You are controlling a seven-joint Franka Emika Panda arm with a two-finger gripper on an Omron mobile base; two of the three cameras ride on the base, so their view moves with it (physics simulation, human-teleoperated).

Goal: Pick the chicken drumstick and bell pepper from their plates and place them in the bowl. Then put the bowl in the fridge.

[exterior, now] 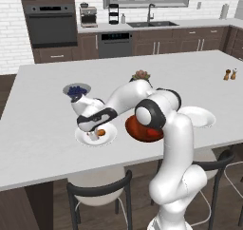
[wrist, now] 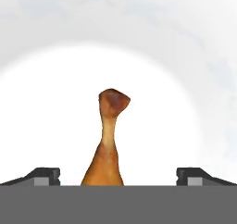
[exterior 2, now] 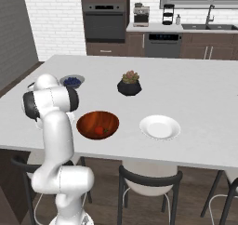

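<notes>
Two fingers (wrist: 118,176) stand spread wide and grasp nothing, one on either side of the drumstick (wrist: 107,149), which lies between them with its meaty end nearest and its thin bone end pointing away. It rests on a white plate (wrist: 55,126) directly under the fingers; in the left base view the same plate (exterior: 107,136) sits on the tabletop (exterior: 42,124) with the drumstick (exterior: 100,132) just below the hand.

Beside that plate is the wooden bowl (exterior 2: 88,119), with the red pepper (exterior 2: 99,130) already lying inside. Further off from the fingers is the second plate (exterior 2: 160,127), bare.

Judging by its look, the drumstick should be light and stiff, with a rounded, glossy body that may slip or roll on the smooth plate when pinched. The thick part looks like the best place to take hold, since it offers more surface than the narrow bone and sits already centred in the gap. The fingers probably need to come lower before closing, so they clamp the meat squarely rather than skidding over its top.
</notes>
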